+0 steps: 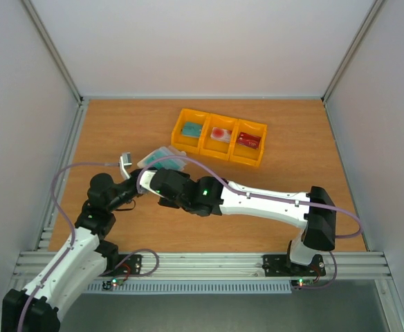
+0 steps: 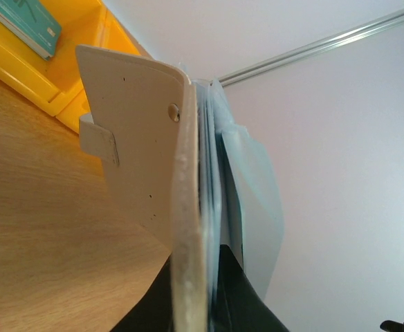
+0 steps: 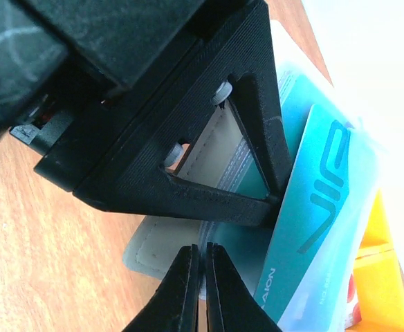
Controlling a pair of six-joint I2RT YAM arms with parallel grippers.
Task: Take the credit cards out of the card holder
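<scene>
Top external — three credit cards (image 1: 220, 135) in tray (image 1: 209, 153), left end effector (image 2: 198, 311) clamping one card holder (image 2: 140, 138), right end effector (image 3: 203, 277) shut

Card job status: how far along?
Done: teal card, pink-and-white card and dark red card lie in the yellow tray, one per compartment. In hand: left gripper holds the card holder up; right gripper is shut at its pockets. Left: a teal VIP card sits in the holder, maybe more behind it.
</scene>
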